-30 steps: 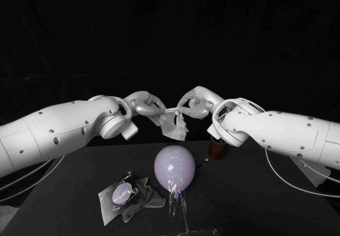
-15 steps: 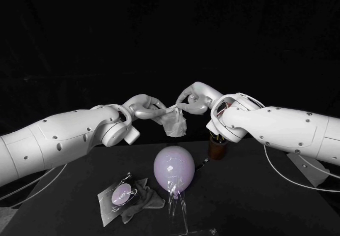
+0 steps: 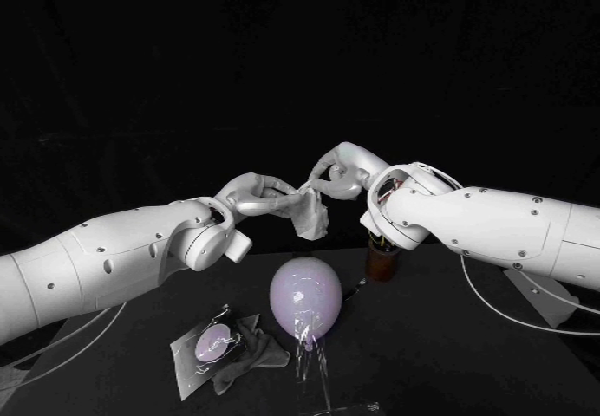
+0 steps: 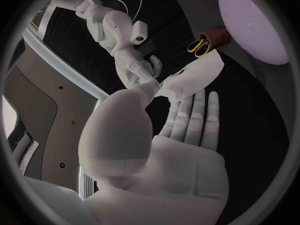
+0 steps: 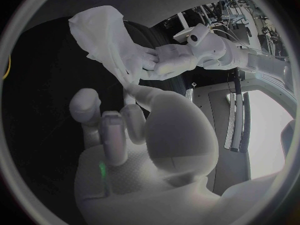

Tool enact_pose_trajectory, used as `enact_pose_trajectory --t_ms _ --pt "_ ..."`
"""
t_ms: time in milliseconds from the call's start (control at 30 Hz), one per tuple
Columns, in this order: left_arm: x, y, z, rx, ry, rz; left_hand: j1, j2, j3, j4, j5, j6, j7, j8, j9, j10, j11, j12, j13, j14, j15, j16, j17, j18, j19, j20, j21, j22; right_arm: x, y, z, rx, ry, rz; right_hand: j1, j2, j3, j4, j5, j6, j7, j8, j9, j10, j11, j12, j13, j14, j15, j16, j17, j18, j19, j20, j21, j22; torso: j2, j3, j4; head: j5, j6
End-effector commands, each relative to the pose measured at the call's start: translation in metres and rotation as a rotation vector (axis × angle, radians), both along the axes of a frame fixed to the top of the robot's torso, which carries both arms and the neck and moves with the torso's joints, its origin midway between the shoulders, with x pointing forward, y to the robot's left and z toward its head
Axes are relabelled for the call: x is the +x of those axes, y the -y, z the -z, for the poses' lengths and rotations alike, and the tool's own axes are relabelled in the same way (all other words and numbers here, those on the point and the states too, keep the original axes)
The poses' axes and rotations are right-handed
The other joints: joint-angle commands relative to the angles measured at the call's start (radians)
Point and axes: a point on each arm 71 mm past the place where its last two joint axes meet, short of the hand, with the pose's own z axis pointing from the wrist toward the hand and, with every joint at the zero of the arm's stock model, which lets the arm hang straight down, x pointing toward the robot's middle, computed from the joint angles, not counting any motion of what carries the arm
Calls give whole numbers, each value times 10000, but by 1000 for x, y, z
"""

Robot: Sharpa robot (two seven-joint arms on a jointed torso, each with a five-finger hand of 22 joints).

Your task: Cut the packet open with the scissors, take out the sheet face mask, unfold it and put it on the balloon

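Observation:
Both hands hold the white sheet mask (image 3: 310,215) in the air above the table's far side. My left hand (image 3: 257,194) pinches its upper edge from one side, my right hand (image 3: 337,176) from the other, and the mask (image 4: 190,78) (image 5: 100,35) hangs crumpled between them. Below it the pale purple balloon (image 3: 308,295) lies on the black table, also seen as the balloon (image 4: 253,20) in the left wrist view. The cut packet (image 3: 215,347) lies open in front of the balloon to its left. The scissors (image 4: 199,46) stand in a brown holder (image 3: 382,262).
A strip of clear film (image 3: 313,368) trails from the balloon toward the table's front edge. The brown holder stands just right of the balloon. White cables (image 3: 525,321) run along the table's right side.
Both hands have risen and drawn closer together with the mask. The mask now hangs more bunched and shorter than before.

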Motion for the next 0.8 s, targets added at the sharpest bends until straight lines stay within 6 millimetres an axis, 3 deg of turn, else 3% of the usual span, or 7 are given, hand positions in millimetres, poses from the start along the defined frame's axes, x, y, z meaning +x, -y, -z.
enact_pose_trajectory --t_ms 33,100,367,433,800 --pt "-1 -1 5 -372 -76 -325 278 58 -670 179 17 -71 765 -101 -209 -176 54 36 22 -129 21 -57 -28 -204 -28 1 -159 -102 1 1 -2 -104 234 328 -8 118 15 -57 28 176 -89 170 89 104 -24 75 945 962 -71 48 2465 -39 60 10 46 1 -5 2 3 -25 -17" --pt "-2 -1 11 -322 -200 -444 680 295 -1413 405 16 -11 773 -110 -417 -259 66 88 29 -184 39 -50 -49 -204 58 2 -299 -150 1 0 -2 -84 251 374 -13 116 23 -65 32 181 -92 171 90 107 -27 76 946 965 -74 50 2472 -39 65 7 50 5 -9 3 3 -33 -16" --pt "-3 -6 28 29 -426 -972 1411 504 -2564 610 14 16 786 -82 -683 -386 83 190 33 -209 47 -1 -70 -195 188 1 -466 -151 0 0 -3 -38 295 481 -30 109 51 -90 44 196 -100 177 91 119 -36 86 952 975 -83 59 2494 -47 102 -2 94 36 -9 1 0 -44 -9" --pt "-3 -6 32 96 -470 -1052 1738 674 -3138 740 17 45 791 -41 -810 -479 82 250 29 -219 52 31 -80 -178 265 -1 -541 -148 0 0 -3 -34 297 496 -34 107 55 -95 47 199 -102 178 91 123 -37 94 958 976 -84 60 2498 -49 109 -3 104 43 -4 1 3 -39 -5" --pt "-3 0 44 97 -589 -1263 2142 985 -3679 745 16 62 703 25 -976 -496 50 401 39 -233 37 75 -100 -154 377 -1 -631 -142 -2 -2 -3 -13 271 427 -46 101 65 -104 52 206 -105 181 91 128 -41 98 961 975 -88 58 2493 -51 118 -7 112 49 -1 5 -5 -29 -1"
